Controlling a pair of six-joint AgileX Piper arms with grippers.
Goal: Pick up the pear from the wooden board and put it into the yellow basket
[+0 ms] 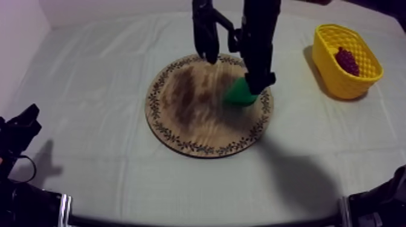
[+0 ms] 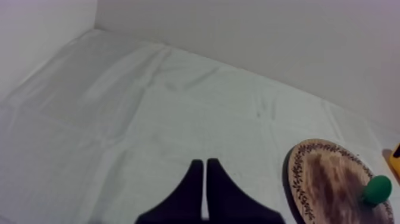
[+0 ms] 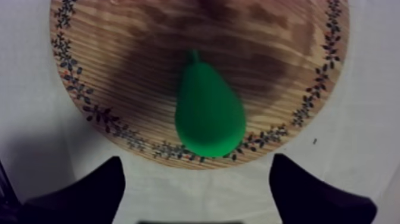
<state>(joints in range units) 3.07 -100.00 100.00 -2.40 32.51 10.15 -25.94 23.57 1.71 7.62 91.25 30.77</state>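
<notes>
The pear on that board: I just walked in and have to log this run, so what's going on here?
The right gripper hangs open over the pear, which lies on the wooden board near the rim facing the yellow basket. It is not yet grasped. The left gripper rests shut over the cloth, away from the board. The basket holds a bunch of grapes.

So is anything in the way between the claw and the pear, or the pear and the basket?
Nothing visible. The right gripper is open over the pear with nothing between. From the board to the basket lies only bare cloth. Grapes sit in the basket but leave room.
</notes>
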